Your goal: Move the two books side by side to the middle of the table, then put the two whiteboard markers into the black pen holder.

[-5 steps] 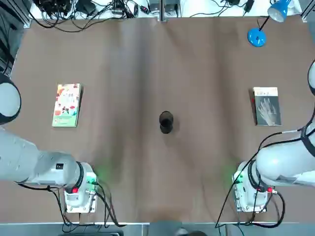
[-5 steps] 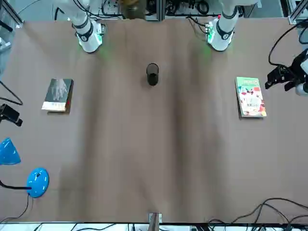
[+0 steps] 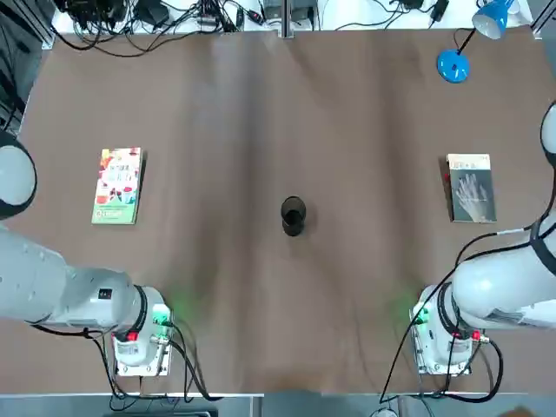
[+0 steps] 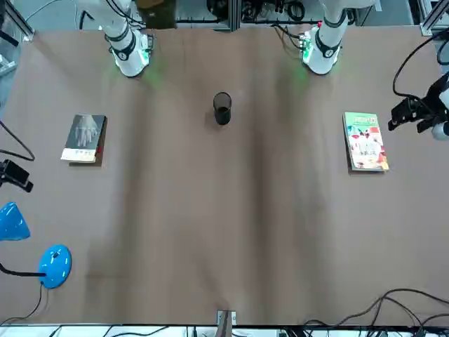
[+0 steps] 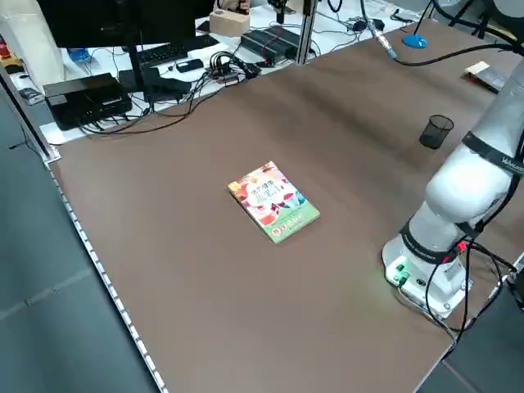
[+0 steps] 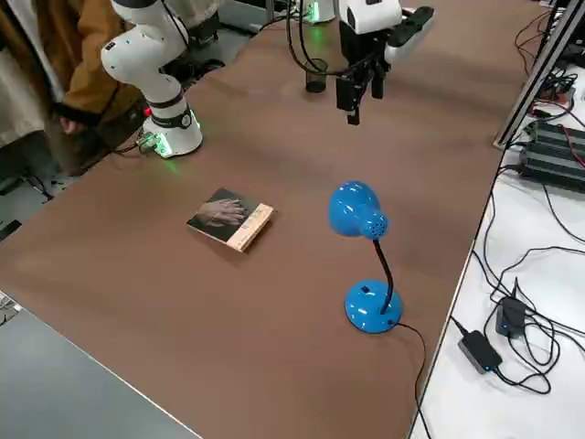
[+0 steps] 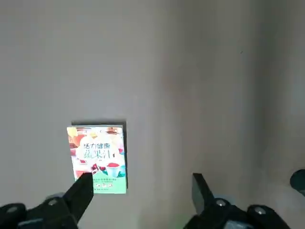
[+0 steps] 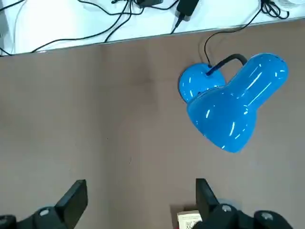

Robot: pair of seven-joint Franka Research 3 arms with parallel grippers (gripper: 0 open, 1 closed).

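The colourful book point(image 3: 117, 185) lies on the table point(image 3: 287, 113) at its left side, and the dark book point(image 3: 471, 188) with the pale hand lies at its right side. Between them stands the black pen holder point(image 3: 293, 215). High above the colourful book point(image 7: 97, 159), my left gripper point(image 7: 143, 191) hangs open and empty; the front view shows this gripper point(image 4: 415, 115) at the table's edge. My right gripper point(image 8: 139, 195) hangs open and empty high over the table's right side, between the dark book point(image 8: 190, 220) and the lamp. The whiteboard markers are out of view.
A blue desk lamp stands at the far right corner, base point(image 3: 453, 66) on the table and head point(image 8: 238, 107) raised over it. Cables and electronics point(image 3: 156, 13) lie beyond the far edge. A person in a brown jacket point(image 6: 46, 73) stands behind the arm bases.
Books, pen holder and both arms stay where they were. Only the person behind the robot has shifted sideways.
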